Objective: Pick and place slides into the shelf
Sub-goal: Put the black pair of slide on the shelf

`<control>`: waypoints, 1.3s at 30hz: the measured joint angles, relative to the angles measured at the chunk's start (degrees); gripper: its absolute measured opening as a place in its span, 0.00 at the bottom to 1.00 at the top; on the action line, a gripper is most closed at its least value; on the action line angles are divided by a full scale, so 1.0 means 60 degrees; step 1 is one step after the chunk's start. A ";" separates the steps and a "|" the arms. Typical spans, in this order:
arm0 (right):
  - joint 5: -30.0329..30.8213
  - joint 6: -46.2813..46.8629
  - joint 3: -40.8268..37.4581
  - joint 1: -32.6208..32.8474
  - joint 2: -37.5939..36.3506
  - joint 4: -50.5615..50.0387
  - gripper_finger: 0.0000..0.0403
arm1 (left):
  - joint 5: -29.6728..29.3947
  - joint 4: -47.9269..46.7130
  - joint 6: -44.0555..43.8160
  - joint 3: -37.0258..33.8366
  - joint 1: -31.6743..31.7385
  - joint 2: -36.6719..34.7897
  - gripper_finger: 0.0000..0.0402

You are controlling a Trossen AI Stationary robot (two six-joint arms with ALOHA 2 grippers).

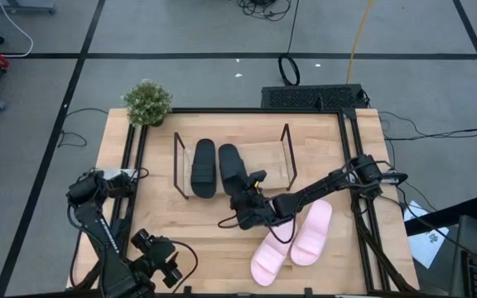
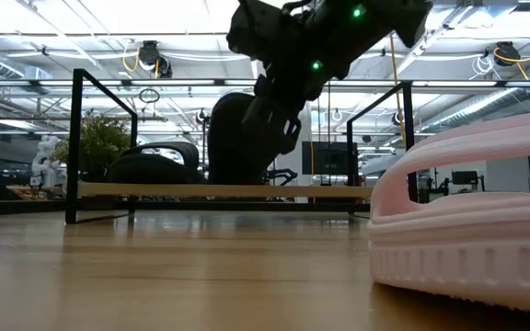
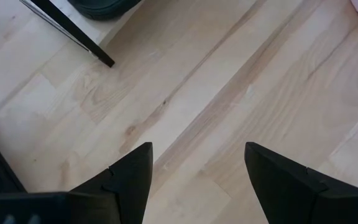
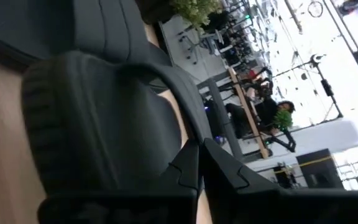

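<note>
Our right hand [image 1: 251, 201] is pinched on the second black slide [image 1: 232, 170], tilted at the shelf [image 1: 289, 155] front, just beside the first black slide [image 1: 204, 168] already inside. We judge placement underway: next, lower it flat and let go. The pink slides [image 1: 292, 242] wait behind the hand on the surface [image 1: 354, 248]. Our left hand [image 3: 194, 180] hovers spread, well apart.

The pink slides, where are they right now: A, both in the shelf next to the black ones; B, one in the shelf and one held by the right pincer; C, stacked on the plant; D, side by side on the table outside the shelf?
D: the high view shows the pink slides lying side by side on the bare table, in front of the shelf and outside its wire frame.
</note>
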 joint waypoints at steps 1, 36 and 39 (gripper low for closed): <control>0.0007 0.0004 0.0000 -0.0040 0.0000 0.0004 0.00 | -0.0002 0.0004 0.0001 0.0000 0.0000 0.0000 0.62; -0.1496 -0.0328 0.0063 -0.0307 0.1005 0.1974 0.00 | -0.0246 0.0009 0.0226 -0.0004 0.0124 0.0011 0.62; -0.1498 -0.0259 0.0066 -0.0310 0.1005 0.1942 0.00 | -0.0245 0.0009 0.0251 -0.0004 0.0124 0.0011 0.62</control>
